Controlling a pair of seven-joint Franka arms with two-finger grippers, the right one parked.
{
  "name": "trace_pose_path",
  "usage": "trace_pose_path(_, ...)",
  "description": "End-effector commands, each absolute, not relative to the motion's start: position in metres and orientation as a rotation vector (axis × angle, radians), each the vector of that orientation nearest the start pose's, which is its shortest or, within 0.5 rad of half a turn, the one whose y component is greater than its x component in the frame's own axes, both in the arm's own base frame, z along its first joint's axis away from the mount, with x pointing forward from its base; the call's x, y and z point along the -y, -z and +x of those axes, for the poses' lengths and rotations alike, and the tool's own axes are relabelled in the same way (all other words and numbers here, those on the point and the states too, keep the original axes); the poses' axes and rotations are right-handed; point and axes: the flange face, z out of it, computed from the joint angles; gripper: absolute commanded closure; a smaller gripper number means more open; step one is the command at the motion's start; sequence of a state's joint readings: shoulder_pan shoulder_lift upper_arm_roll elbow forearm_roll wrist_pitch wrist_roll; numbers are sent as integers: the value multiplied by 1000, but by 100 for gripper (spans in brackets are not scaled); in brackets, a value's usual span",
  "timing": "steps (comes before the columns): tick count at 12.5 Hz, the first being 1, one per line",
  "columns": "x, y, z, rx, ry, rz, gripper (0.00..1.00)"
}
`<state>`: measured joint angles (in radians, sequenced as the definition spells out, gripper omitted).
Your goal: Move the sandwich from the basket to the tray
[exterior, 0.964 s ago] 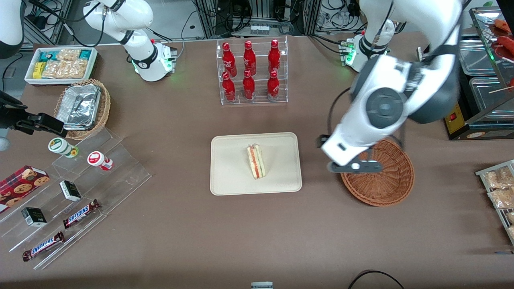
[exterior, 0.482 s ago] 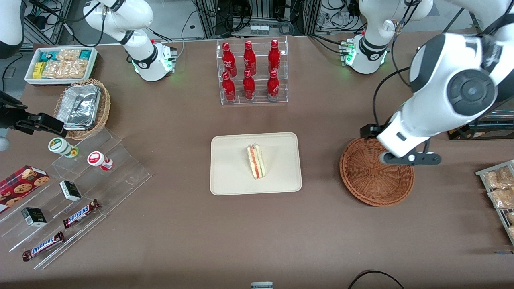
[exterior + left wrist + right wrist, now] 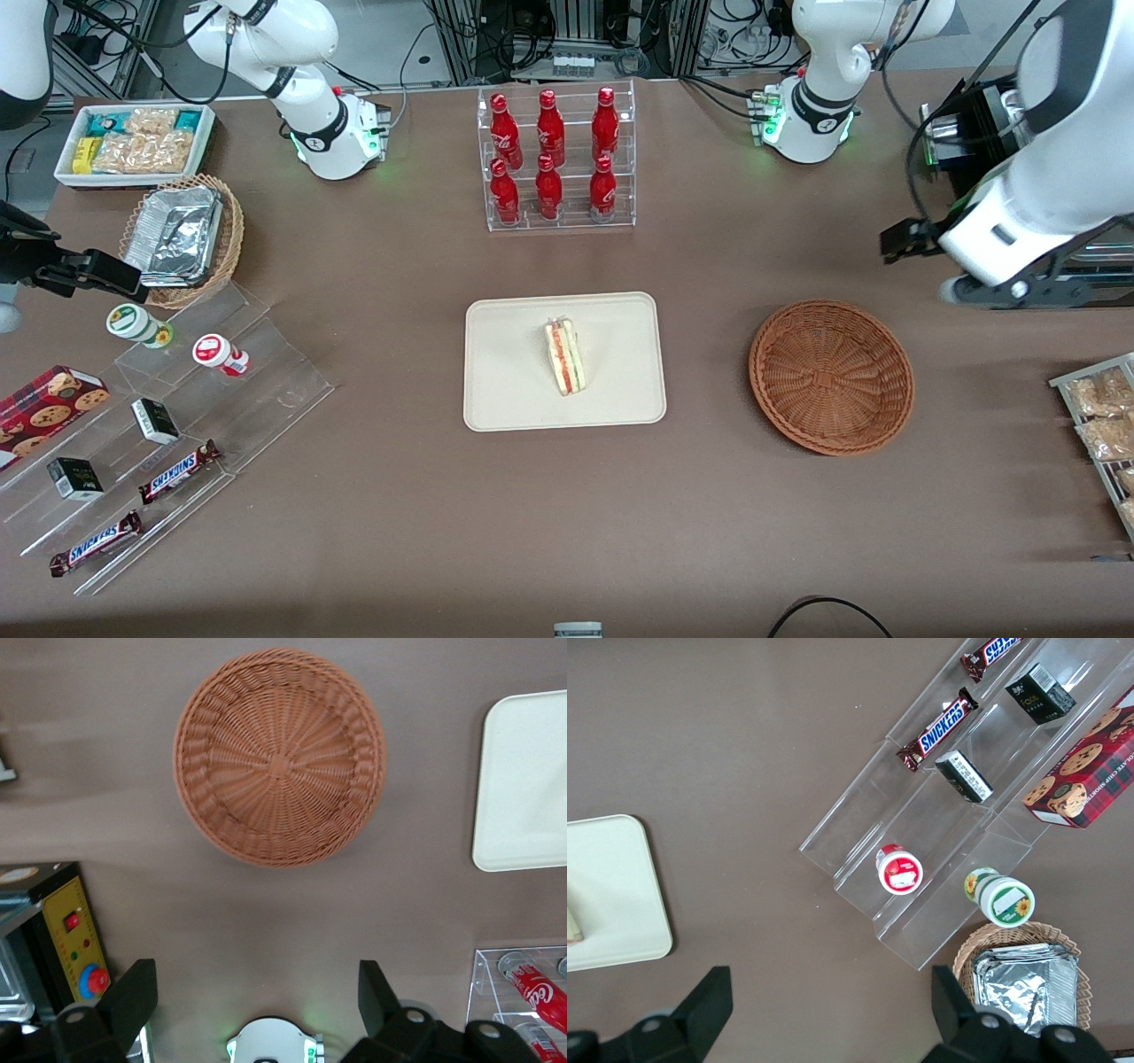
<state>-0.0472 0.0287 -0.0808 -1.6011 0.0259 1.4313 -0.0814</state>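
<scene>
The sandwich (image 3: 564,357), a single wedge, lies on the tray (image 3: 505,372) a little toward the basket's end of its middle, with its long axis running from the edge nearest the bottle rack (image 3: 556,158) toward the edge nearest the front camera; the striped cut face of red and green filling is turned upward, and the narrow tip points toward the front camera. Only one tray is on the table, and it carries nothing but that one sandwich. Beside the tray, toward the working arm's end of the table and well apart from it, sits the one reddish-brown basket (image 3: 831,377), with nothing in it. The gripper (image 3: 252,1001) hangs in the air, farther from the front camera than the basket and farther toward the working arm's end of the table; in the left wrist view its two fingers (image 3: 131,999) stand spread wide with the table and a white robot base in view between them, gripping nothing. Farther from the front camera than the tray, the clear rack holds six red bottles in two rows of three.
</scene>
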Motion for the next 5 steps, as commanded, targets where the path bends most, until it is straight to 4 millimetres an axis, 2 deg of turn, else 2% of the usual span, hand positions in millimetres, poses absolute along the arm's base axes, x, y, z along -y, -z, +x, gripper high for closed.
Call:
trace_pose_path(1,50,-600,520,-67,-301,-3080,0)
trace_pose_path(5,39,-613,511,-74,-292,-3086,0)
